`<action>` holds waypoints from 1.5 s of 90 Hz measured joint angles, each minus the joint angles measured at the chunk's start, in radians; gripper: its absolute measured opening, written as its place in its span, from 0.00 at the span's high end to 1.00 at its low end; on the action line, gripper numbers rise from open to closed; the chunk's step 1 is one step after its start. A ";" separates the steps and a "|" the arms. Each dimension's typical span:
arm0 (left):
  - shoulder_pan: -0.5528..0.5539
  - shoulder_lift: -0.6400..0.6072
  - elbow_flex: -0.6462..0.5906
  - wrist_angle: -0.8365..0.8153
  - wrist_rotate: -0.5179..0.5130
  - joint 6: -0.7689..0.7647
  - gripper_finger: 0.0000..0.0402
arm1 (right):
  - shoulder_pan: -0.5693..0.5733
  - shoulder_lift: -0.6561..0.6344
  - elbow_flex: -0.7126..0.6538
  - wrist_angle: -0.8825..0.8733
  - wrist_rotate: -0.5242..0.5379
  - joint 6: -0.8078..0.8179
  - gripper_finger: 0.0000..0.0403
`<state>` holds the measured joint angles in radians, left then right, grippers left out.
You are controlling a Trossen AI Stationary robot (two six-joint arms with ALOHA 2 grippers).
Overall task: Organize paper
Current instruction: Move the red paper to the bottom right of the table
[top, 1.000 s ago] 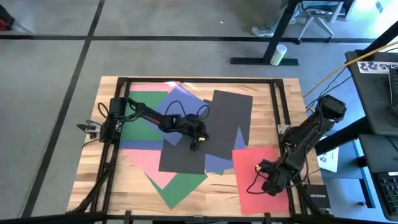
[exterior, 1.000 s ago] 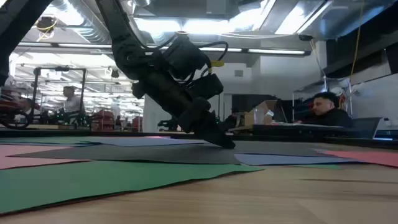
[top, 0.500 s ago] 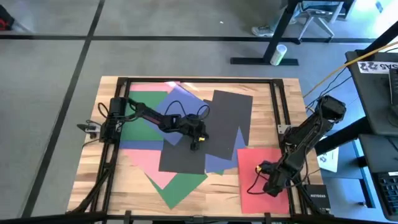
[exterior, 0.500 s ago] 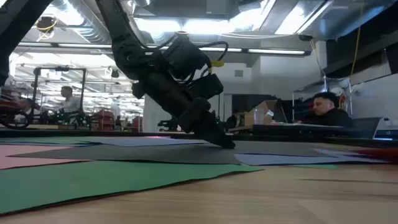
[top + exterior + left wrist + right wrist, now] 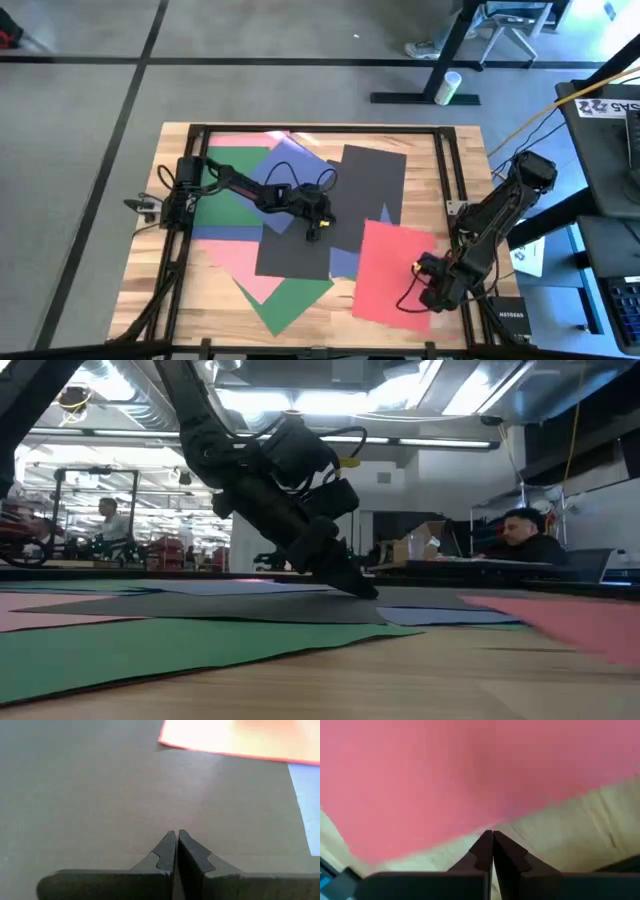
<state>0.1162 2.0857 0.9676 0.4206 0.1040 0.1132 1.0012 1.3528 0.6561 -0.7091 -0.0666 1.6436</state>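
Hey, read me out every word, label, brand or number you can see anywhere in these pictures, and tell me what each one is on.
"NETGEAR": faint, on the black box beside the table's right edge.
White sign on the desk at upper right: large dark characters, cut off and blurred, unreadable.
Small white printed sheet: print too small to read.
Coloured paper sheets: no writing on them.

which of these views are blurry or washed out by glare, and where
Right wrist view: the red sheet is soft and smeared, its edge against the wooden table fuzzy. Left wrist view: the orange-red sheet is overexposed, paling towards white. Low view: ceiling lights blow out, and the near green sheet is out of focus. High view: evenly lit, with faint glare at the table's far edge.
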 joint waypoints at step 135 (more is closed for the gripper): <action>0.002 -0.004 0.000 -0.001 0.001 0.001 1.00 | -0.007 0.151 -0.016 0.324 -0.162 -0.176 1.00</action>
<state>0.1177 2.0822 0.9679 0.4195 0.1047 0.1140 0.9944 1.5034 0.6399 -0.3855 -0.2287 1.4673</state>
